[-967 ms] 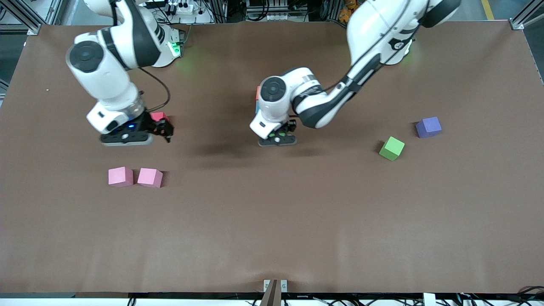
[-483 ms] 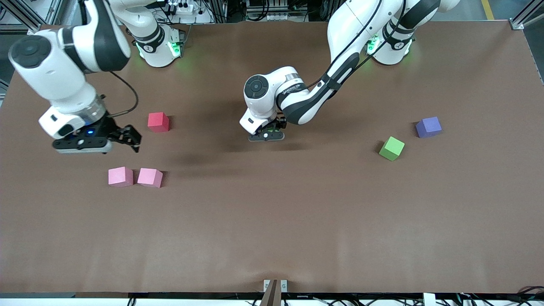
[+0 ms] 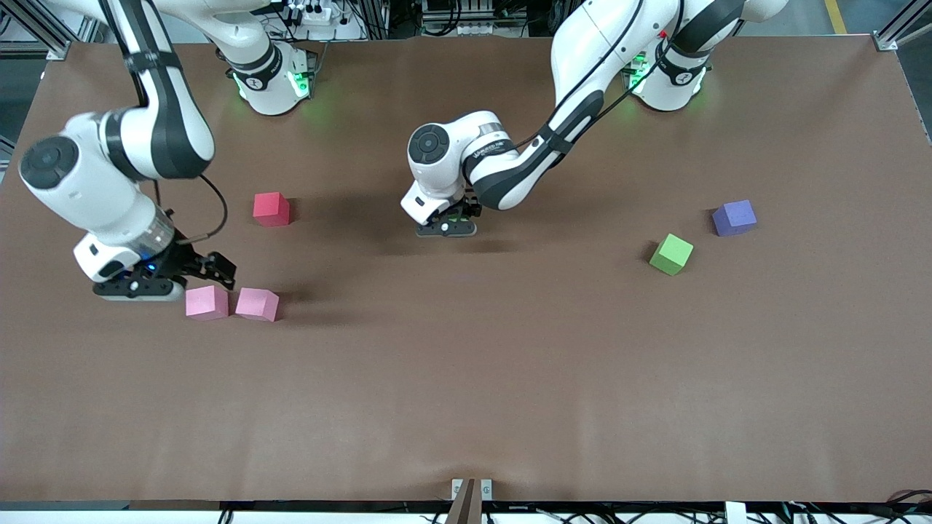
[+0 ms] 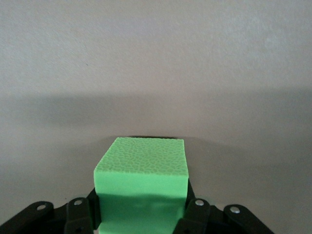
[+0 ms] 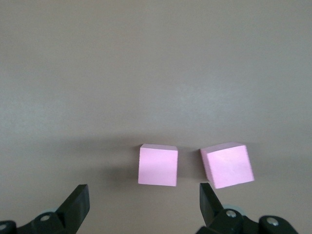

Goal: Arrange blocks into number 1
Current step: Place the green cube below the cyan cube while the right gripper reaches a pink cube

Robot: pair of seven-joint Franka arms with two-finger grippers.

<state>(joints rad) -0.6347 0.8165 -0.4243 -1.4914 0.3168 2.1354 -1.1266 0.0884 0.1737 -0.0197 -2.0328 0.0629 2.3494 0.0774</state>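
Left gripper (image 4: pixel 141 219) clamped on green cube (image 4: pixel 141 180); right gripper (image 5: pixel 141 204) apart over pink cubes (image 5: pixel 158 165).

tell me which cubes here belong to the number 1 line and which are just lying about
Belong to the job:
- matte green cube clamped in the left gripper
- second matte green cube on the table
- two matte pink cubes, side by side; only one may be needed; open right gripper hovers by them

Lying about:
- matte red cube
- matte purple cube

Matte green cube (image 4: pixel 141 183) has pebbled foam-like texture; table (image 3: pixel 466 378) is matte brown.
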